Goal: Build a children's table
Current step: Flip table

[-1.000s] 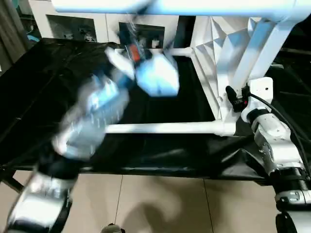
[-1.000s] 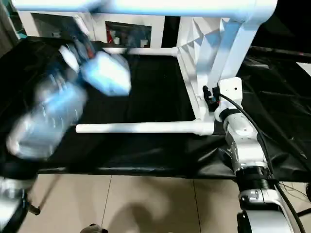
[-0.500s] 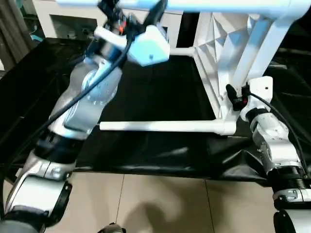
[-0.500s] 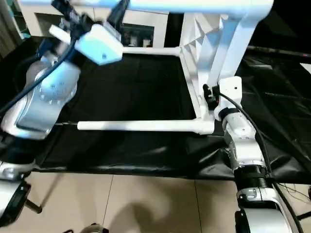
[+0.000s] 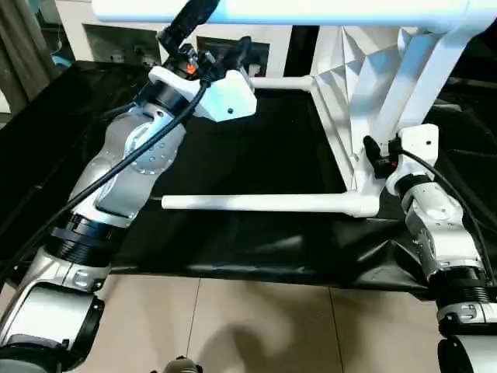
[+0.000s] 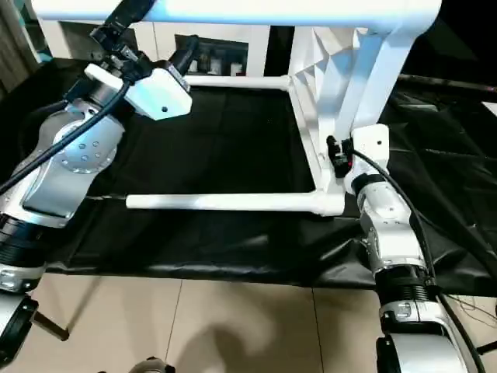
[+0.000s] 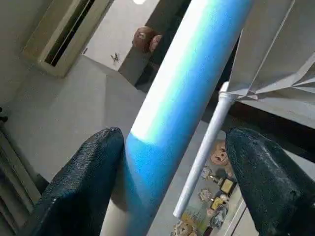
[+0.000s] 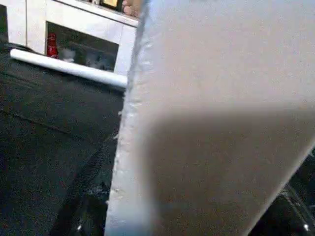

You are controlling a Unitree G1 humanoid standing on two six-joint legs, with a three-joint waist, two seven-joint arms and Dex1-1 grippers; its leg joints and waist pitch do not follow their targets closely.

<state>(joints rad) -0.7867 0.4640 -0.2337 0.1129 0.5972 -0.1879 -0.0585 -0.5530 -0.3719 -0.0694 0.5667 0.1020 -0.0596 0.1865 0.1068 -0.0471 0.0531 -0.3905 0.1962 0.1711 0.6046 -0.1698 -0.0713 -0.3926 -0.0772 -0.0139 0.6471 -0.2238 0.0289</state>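
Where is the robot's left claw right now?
The left gripper is raised at the upper left, its fingers astride the top leg of the children's table.

Silver forearms (image 5: pixel 140 167), black cables, white wrist housings.

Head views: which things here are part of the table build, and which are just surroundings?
Part of the job:
- tabletop, standing on edge
- upper leg, between the left gripper fingers
- lower leg, lying on the cloth
- far leg

Surroundings:
- black cloth
- white cabinet
- tiled floor
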